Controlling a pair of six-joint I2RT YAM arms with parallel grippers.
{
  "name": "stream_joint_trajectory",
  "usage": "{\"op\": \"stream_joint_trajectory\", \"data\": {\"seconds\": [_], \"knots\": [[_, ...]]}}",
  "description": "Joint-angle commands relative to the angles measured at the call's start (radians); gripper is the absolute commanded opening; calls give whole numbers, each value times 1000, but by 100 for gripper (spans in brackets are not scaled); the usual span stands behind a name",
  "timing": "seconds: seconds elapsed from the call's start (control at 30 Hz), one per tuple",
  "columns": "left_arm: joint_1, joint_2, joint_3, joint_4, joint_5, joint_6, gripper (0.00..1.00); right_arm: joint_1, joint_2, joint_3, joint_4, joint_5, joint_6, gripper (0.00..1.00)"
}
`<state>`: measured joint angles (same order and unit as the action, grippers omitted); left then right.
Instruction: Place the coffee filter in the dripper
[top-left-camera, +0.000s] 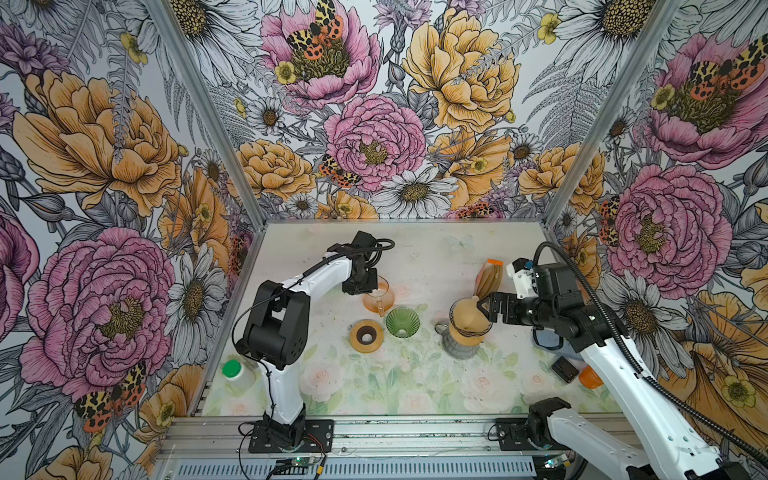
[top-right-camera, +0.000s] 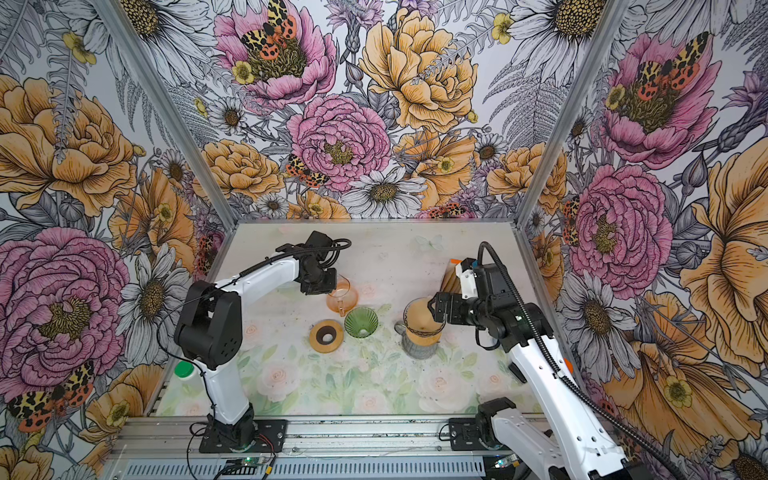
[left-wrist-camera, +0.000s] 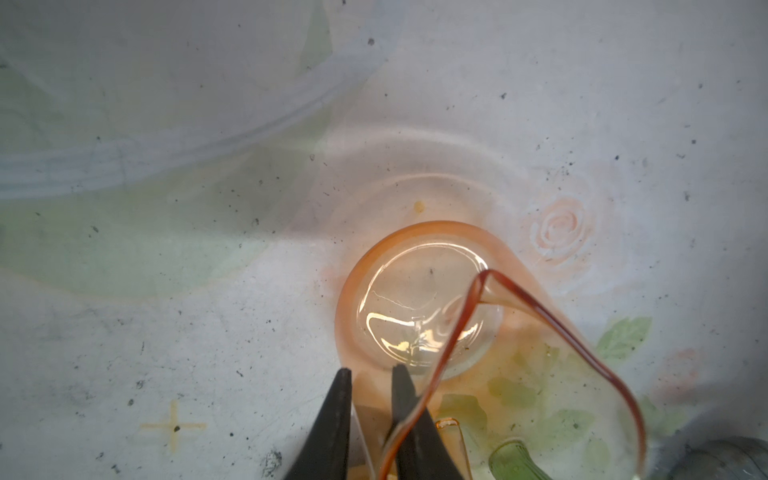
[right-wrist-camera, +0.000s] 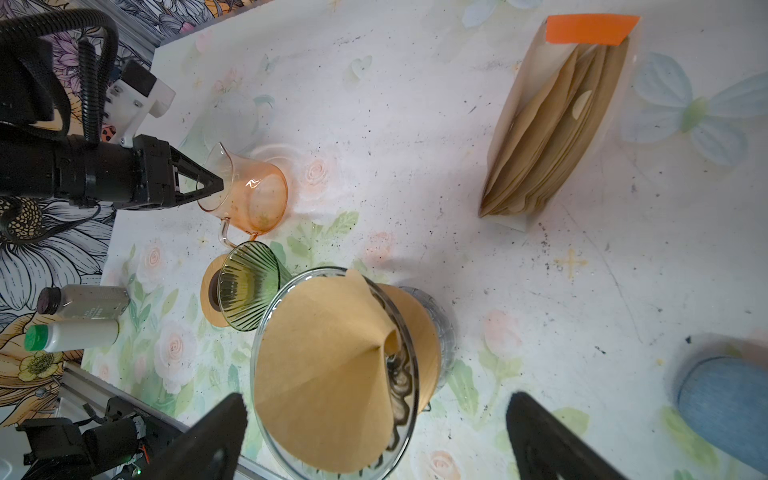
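Observation:
A brown paper coffee filter sits open-cone inside a clear glass dripper that stands on a wooden collar over a grey carafe; both top views show the filter. My right gripper hangs open just above the dripper's right rim, its fingers wide apart and empty. Further left, my left gripper is closing on the rim wall of an orange glass pitcher, one finger inside and one outside.
A green ribbed glass dripper lies beside a wooden ring between the pitcher and the carafe. A pack of brown filters stands at the back right. A green-capped bottle is front left, and a blue object at the right.

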<state>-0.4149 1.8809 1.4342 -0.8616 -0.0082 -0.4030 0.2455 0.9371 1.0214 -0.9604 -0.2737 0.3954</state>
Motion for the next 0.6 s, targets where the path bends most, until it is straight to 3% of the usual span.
{"op": "stream_joint_trajectory", "data": {"seconds": [0.0,0.57], "knots": [[1,-35,-29,-41,-15,26,20,7,1,2,0,13,7,99],[-39,-89,-54,-136,-36,33,18,7,9,4,0,8,10,99]]}}
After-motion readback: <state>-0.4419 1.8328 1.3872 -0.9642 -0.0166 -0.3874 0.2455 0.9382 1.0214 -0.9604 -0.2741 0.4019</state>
